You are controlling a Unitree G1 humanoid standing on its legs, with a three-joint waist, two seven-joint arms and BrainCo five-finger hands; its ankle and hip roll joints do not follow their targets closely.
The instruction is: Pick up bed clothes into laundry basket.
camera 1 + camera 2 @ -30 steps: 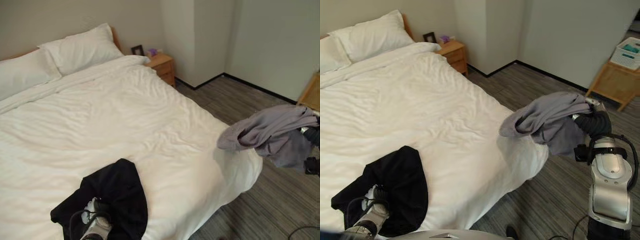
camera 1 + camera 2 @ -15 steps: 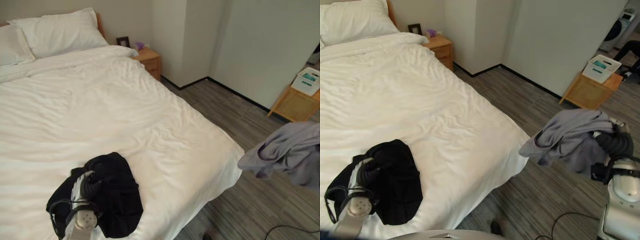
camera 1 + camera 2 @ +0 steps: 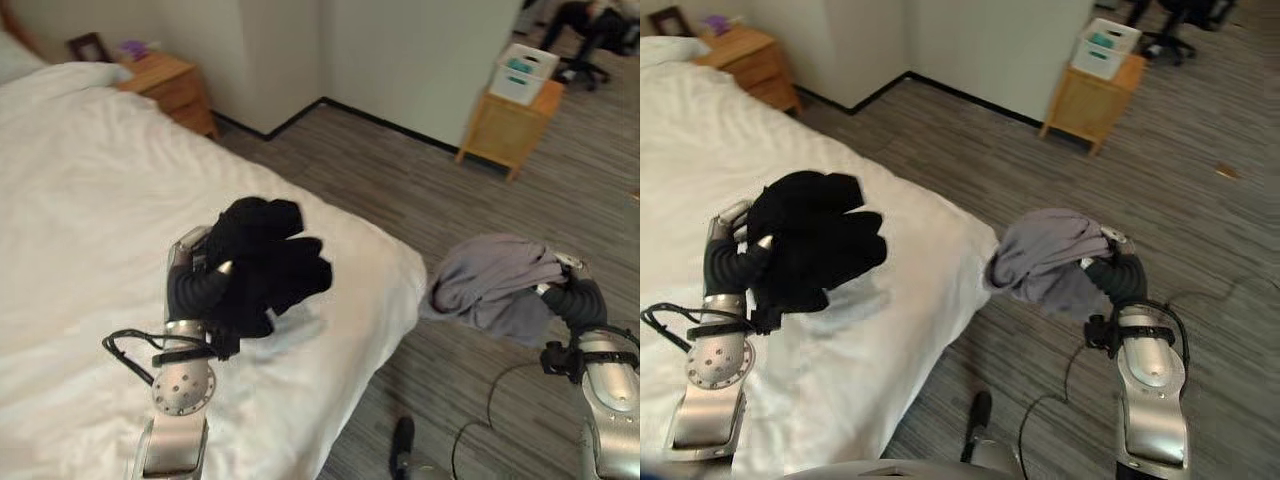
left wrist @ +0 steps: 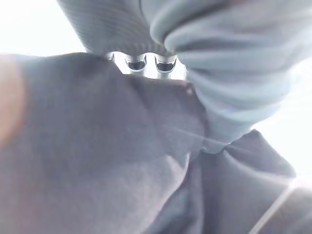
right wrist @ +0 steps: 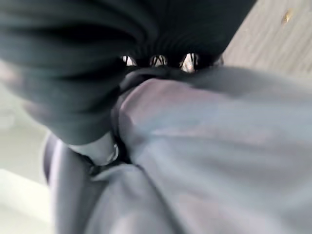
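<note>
Bedroom scene with a grey striped floor point(image 3: 400, 190) and a big white bed point(image 3: 80, 200) taking up the left side. So the black garment point(image 3: 262, 262) is bunched up and lifted off the bed, hanging above the bed's top, with the left hand point(image 3: 200, 280) curled round it from the side. In the left wrist view you can see the finger tips point(image 4: 146, 63) poking past the dark cloth, so that grip looks solid. The grey garment point(image 3: 1050, 258) is off to the right, held up over the floor just past the bed's edge, draped over the right hand point(image 3: 1110, 262), whose fingers are wrapped into the cloth. Right wrist view backs that up, fabric crammed against the fingers point(image 5: 190, 61).

Further out, a wooden nightstand point(image 3: 170, 88) sits beside the bed by the wall, with a small picture frame point(image 3: 88, 46) on it. Across the room a little wooden cabinet point(image 3: 508, 125) stands against the wall, and a white basket point(image 3: 528, 72) sits on top of it. A person's legs show near an office chair point(image 3: 590, 25) in the far corner.
</note>
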